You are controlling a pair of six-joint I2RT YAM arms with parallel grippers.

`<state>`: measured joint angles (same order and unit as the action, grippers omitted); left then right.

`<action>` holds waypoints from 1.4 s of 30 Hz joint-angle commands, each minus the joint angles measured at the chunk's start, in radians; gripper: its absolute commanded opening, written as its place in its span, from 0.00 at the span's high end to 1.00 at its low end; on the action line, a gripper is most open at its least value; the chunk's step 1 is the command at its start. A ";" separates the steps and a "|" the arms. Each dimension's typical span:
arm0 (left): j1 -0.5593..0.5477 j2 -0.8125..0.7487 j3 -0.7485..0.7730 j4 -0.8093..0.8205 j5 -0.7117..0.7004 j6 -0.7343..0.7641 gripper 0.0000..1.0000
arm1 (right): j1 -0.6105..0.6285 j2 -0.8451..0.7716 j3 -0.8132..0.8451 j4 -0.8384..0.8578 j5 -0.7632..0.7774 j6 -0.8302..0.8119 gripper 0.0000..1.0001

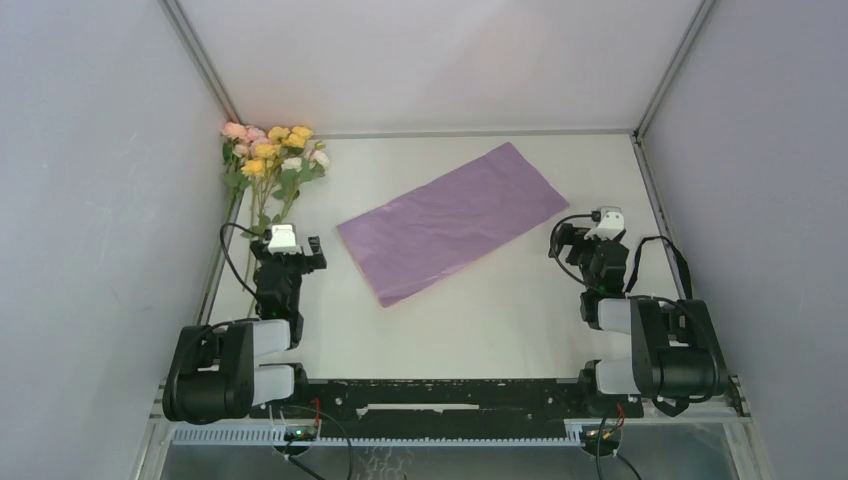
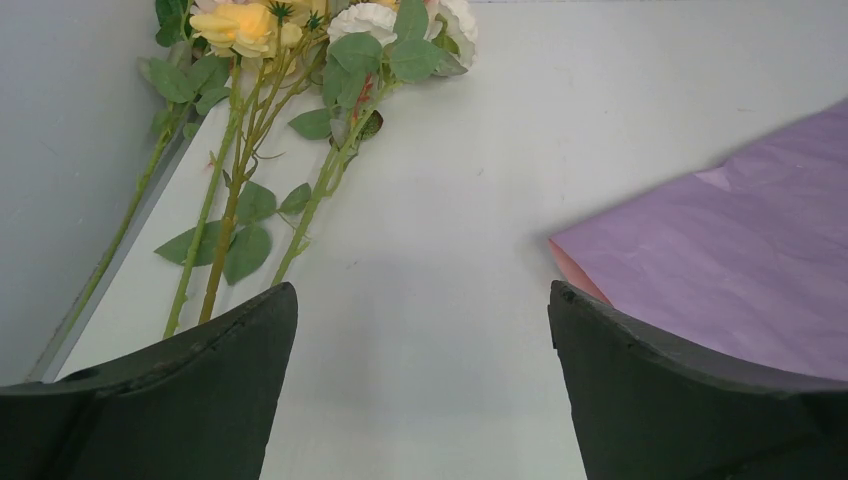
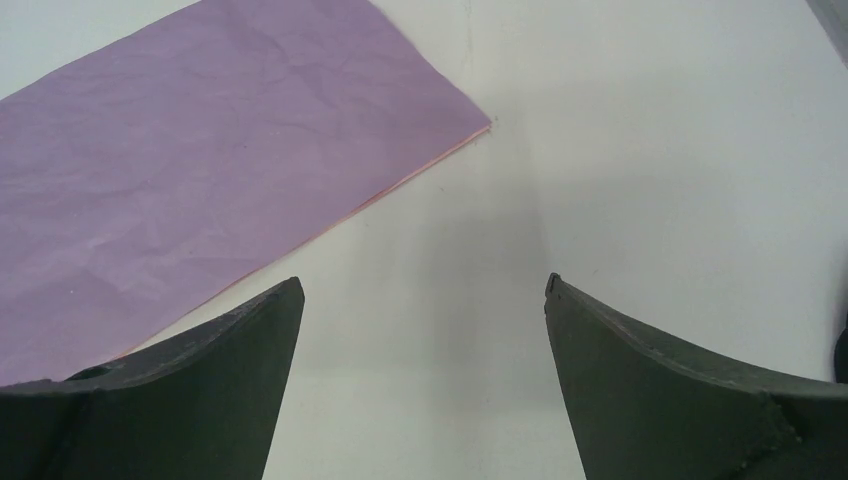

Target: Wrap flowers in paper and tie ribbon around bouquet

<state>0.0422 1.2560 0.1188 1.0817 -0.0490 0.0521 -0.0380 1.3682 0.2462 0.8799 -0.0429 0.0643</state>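
This looks like a robotics lab test booth, not a home or a shop. A bare white tabletop (image 1: 500, 320) is boxed in by plain pale wall panels (image 1: 90, 200) joined by metal corner rails (image 1: 200, 60). The left arm (image 1: 240, 350) and right arm (image 1: 650, 345), both black and white, are bolted to a mounting bar (image 1: 450, 395) at the near edge, with loose cables (image 1: 232, 255) trailing.

desk (image 1: 500, 320): open lane between flowers (image 1: 270, 160), tucked along the left wall (image 1: 90, 180), and paper (image 1: 452, 222) lying flat at centre; bare surface right of paper up to black ribbon by right wall (image 1: 760, 150).
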 commanded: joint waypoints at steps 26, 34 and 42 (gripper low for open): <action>-0.581 -0.178 0.822 -1.674 0.105 0.368 0.10 | 0.589 -0.166 0.449 -0.950 0.064 0.870 0.41; -0.703 -0.093 0.766 -1.633 -0.002 0.378 0.05 | 0.548 0.061 0.430 -0.738 -0.003 0.994 0.43; -0.702 -0.057 0.728 -1.570 -0.011 0.362 0.04 | 0.489 0.225 0.431 -0.627 -0.055 1.049 0.49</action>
<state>-0.6613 1.1812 0.8703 -0.5392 -0.0380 0.4114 0.4721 1.5429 0.6731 0.1429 -0.0696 1.0554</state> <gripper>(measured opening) 0.954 0.517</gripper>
